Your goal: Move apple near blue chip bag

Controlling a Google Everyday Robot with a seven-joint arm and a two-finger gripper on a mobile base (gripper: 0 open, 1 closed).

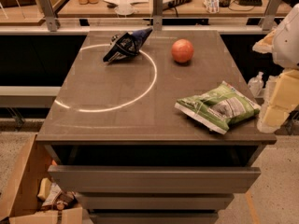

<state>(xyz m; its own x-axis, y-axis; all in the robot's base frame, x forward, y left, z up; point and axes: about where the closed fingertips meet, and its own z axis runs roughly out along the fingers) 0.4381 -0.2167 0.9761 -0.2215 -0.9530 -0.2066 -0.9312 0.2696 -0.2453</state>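
Resting on the far half of the flat grey-brown counter [117, 120], the small round red-orange apple [182, 50] touches no other item. The wrinkled dark navy-blue chip bag [125, 45] with white markings lies to the left of the apple, near the far edge and apart from the fruit, with its tapered end directed toward the far right. This bag overlaps the far arc of a thin white circle [155, 71] marked on the counter surface; the apple lies just outside that circle. A larger crumpled green and white snack bag [217, 106] lies at the near right corner, well apart from the apple. The cream and white end effector [275, 104] is positioned off the right edge of the counter, just beside the green and white bag; it is open. A grey drawer [154, 178] projects from below the counter.
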